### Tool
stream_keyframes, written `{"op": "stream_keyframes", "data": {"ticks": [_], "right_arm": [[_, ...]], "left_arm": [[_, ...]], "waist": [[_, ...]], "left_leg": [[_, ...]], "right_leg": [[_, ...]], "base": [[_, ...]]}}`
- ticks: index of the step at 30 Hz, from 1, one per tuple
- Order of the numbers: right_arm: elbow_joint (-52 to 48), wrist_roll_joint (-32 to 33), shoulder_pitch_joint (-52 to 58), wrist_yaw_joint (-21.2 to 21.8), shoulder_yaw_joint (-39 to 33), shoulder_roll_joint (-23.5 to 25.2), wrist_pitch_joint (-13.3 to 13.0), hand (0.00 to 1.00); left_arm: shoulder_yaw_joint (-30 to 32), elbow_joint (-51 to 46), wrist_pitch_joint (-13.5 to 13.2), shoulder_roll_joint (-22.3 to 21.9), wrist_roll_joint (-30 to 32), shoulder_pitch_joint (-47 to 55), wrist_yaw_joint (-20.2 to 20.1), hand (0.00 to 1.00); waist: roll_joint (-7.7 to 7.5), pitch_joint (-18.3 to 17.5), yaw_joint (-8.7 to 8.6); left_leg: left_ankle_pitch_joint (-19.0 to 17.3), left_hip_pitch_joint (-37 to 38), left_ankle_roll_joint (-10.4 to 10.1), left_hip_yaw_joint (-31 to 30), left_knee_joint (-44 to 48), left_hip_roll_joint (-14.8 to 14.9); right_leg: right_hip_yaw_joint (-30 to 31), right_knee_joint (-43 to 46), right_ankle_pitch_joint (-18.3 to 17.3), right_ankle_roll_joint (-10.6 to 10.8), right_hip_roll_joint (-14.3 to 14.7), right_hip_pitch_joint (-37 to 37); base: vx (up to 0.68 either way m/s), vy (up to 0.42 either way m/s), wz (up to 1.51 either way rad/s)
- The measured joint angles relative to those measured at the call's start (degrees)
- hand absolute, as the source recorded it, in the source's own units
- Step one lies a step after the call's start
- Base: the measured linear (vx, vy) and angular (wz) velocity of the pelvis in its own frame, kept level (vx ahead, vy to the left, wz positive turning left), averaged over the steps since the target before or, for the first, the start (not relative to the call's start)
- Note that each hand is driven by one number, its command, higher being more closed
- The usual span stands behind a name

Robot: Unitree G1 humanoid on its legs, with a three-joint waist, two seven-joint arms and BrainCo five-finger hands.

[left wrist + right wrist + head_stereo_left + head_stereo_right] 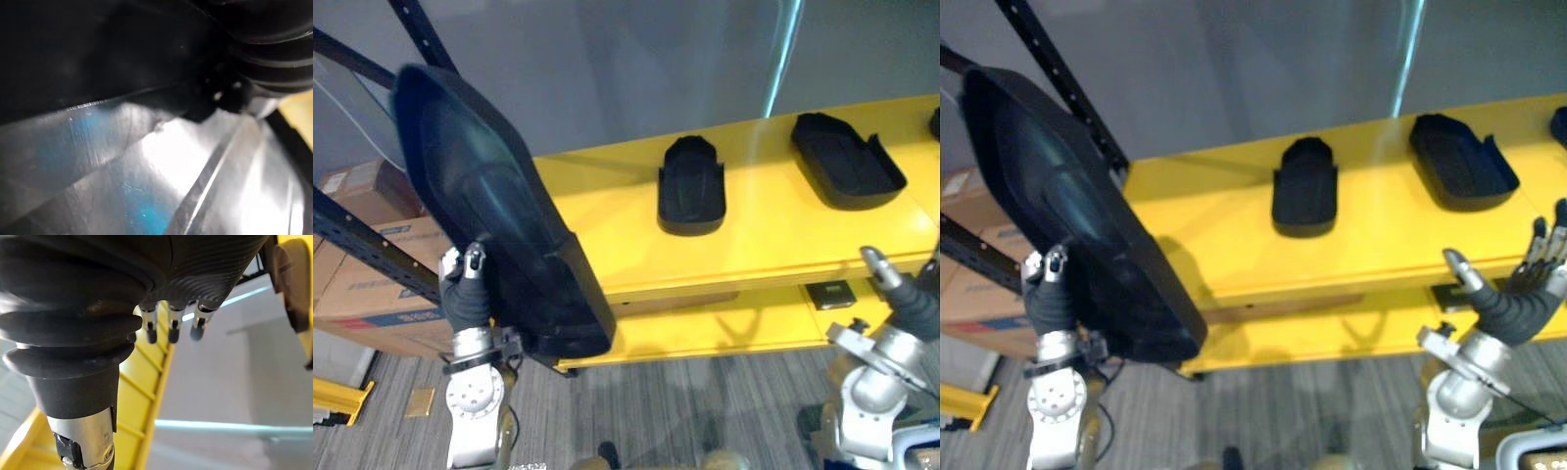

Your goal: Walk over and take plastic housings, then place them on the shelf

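background: grey wall [636, 69] behind, grey carpet floor [685, 411] below, cardboard boxes [382, 284] stacked at the left behind a dark rack post [1058, 83].
shelf: yellow shelf [773, 235] straight ahead, with a second yellow level under it.
already placed: middle housing [692, 186] and right housing [847, 162] lie apart on the top level, both black, hollow side up.
task's thing: big housing [489, 206], black, is in the air at the left end of the shelf, tilted steeply, its lower end below the top level's front edge.
left hand: the left hand [465, 294] is grasping the big housing near its lower end; the thumb lies on the near edge and the fingers are hidden behind it.
right hand: the right hand [1518, 299] is released and holds nothing, fingers spread, in front of the shelf at the right.
risk, grip: one hand low on a long part, so it could swing or slip as it is laid flat.
risk, shelf edge: the low end could catch the front edge if it isn't lifted first.
risk, rack post: the top end is close to the post and could knock it when tipped.
risk, neighbours: set too far right, it could shove the middle housing.
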Motion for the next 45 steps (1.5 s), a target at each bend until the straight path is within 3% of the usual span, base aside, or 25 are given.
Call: {"op": "stream_keyframes", "data": {"ticks": [3,7,10,15,16,22,26,29,32,34,40,45], "right_arm": [[-0.16,0.06,-0.27,3.16,3.79,-0.24,-0.04,0.00],[-0.09,1.66,-1.11,6.36,6.54,-2.69,0.51,0.00],[-0.02,4.87,-1.75,9.40,7.89,-5.33,1.21,0.00],[0.31,9.80,-4.04,14.80,9.80,-8.23,1.84,0.00],[0.34,10.94,-4.81,16.33,11.11,-8.99,1.85,0.00],[0.34,16.01,-7.83,22.93,15.96,-11.91,3.06,0.00],[0.14,17.27,-8.10,26.22,20.20,-12.78,4.53,0.00],[-0.51,19.27,-8.67,27.23,22.15,-12.93,5.30,0.00],[-2.64,19.49,-10.16,28.42,24.57,-12.85,6.22,0.00],[-4.17,19.36,-11.07,28.48,26.78,-12.50,6.67,0.00],[-7.42,19.96,-13.02,28.93,28.29,-12.54,6.40,0.00],[-9.69,22.99,-15.82,33.06,29.61,-12.50,6.10,0.00]], "left_arm": [[-0.07,8.17,3.97,4.22,1.61,-6.42,2.40,1.00],[-0.19,18.17,7.72,8.50,2.62,-11.71,4.32,1.00],[-0.19,24.58,9.84,12.01,2.54,-15.43,5.08,1.00],[-0.93,33.87,11.02,16.13,1.40,-23.01,4.69,1.00],[-1.43,36.19,11.82,17.38,0.27,-25.37,4.59,1.00],[-5.58,44.05,14.01,17.85,0.03,-32.90,4.83,1.00],[-5.91,48.45,19.55,17.96,-0.59,-36.37,3.81,1.00],[-5.90,49.38,22.26,18.47,-1.34,-39.10,3.17,1.00],[-5.87,49.88,25.23,19.61,-2.96,-43.41,2.77,1.00],[-5.99,49.95,26.83,19.59,-4.37,-45.77,2.87,1.00],[-6.24,50.11,28.74,19.53,-6.75,-47.44,3.97,1.00],[-8.01,49.97,30.78,19.52,-6.78,-51.18,4.11,1.00]], "waist": [[-0.95,0.26,-0.04],[-1.02,0.22,-1.00],[-0.99,0.21,-2.32],[-0.40,0.42,-3.58],[-0.05,0.60,-4.66],[2.64,2.02,-5.79],[3.52,2.54,-6.52],[4.50,3.36,-7.60],[4.52,5.42,-7.78],[3.57,7.02,-7.95],[2.39,9.51,-7.73],[1.73,10.04,-7.09]], "left_leg": [[0.33,-0.10,0.46,0.74,-0.42,-0.69],[0.62,-0.04,0.85,1.50,-1.05,-1.11],[0.67,-0.01,0.83,1.98,-1.05,-1.06],[1.13,-0.46,0.71,3.07,-1.09,-0.59],[1.46,-1.05,0.85,2.99,-1.10,-0.57],[2.57,-2.21,1.25,4.43,-1.06,-0.56],[4.06,-2.18,1.21,5.25,-1.10,-0.15],[4.18,-2.17,1.03,6.15,-2.11,0.26],[4.48,-4.21,1.41,7.66,-2.02,0.22],[5.44,-5.63,1.67,7.89,-2.06,0.07],[5.78,-7.26,1.74,9.10,-1.97,0.18],[6.44,-9.53,2.29,8.80,-1.94,-0.48]], "right_leg": [[0.30,-1.41,0.88,0.71,-0.80,-0.01],[1.35,-2.46,1.88,0.88,-0.91,-0.32],[1.72,-2.47,1.90,0.87,-0.75,-0.61],[3.25,-2.43,2.27,0.68,-0.17,-2.21],[3.30,-2.38,2.27,0.68,-0.13,-2.74],[5.08,-2.08,2.27,0.68,-0.10,-4.82],[6.45,-0.14,2.03,0.27,0.31,-6.46],[6.88,1.32,1.82,-0.01,0.84,-7.90],[8.13,3.03,1.71,-0.06,0.83,-11.48],[8.54,3.91,1.70,-0.08,0.67,-13.45],[9.40,6.48,1.58,-0.26,0.67,-16.72],[9.07,8.66,1.27,-0.14,-0.32,-19.42]], "base": [[-0.02,0.091,-0.07],[0.00,0.050,-0.09],[0.01,0.020,-0.08],[-0.01,0.001,-0.14],[0.00,0.000,0.00],[-0.03,0.003,-0.11],[-0.03,-0.034,-0.14],[-0.04,-0.009,-0.07],[-0.09,0.008,-0.13],[-0.10,-0.015,-0.02],[-0.07,-0.005,-0.04],[-0.03,0.000,0.12]]}}
